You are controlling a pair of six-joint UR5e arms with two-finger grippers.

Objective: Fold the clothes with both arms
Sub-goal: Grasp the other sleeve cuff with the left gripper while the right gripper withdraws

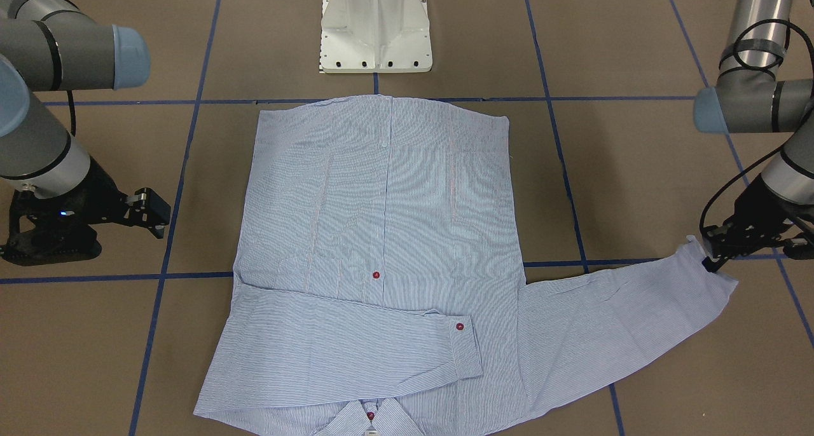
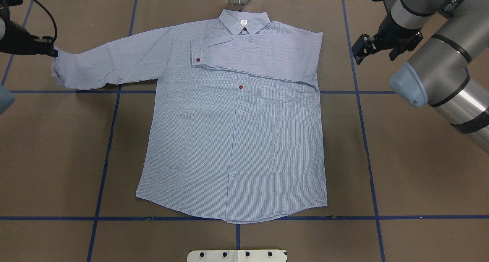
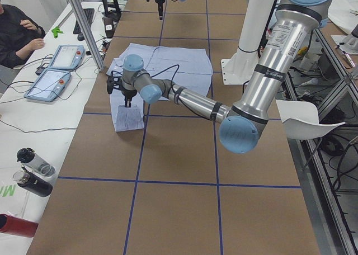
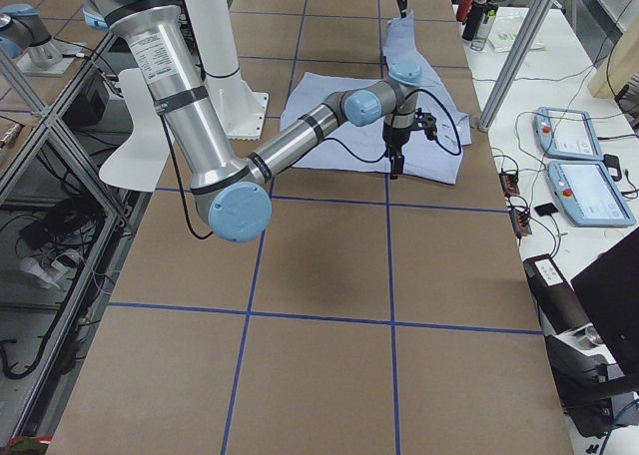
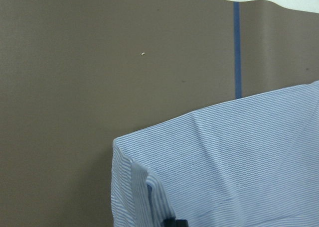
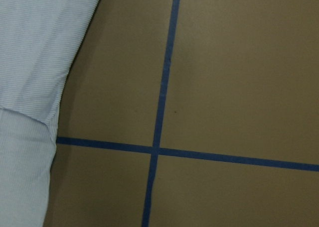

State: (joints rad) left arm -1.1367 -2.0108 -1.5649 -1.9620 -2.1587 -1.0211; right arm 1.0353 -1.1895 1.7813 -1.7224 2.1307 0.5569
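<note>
Shirt [image 2: 237, 139] flat, front up, at the centre of the desk [image 2: 420, 170], folded sleeve [image 2: 259, 57] across its chest. Left hand [image 2: 54, 52] clamped on the cuff of the outstretched sleeve [image 2: 114, 63] toward the desk's left edge; right hand [image 1: 160, 218] open, empty, beside the shirt

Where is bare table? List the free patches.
Free: the table right of the shirt, below the right hand in the overhead view; the table left of the shirt, below the outstretched sleeve. Narrow: the strip between hem and pedestal base. Crowded: far left, where the left hand pinches the cuff.
</note>
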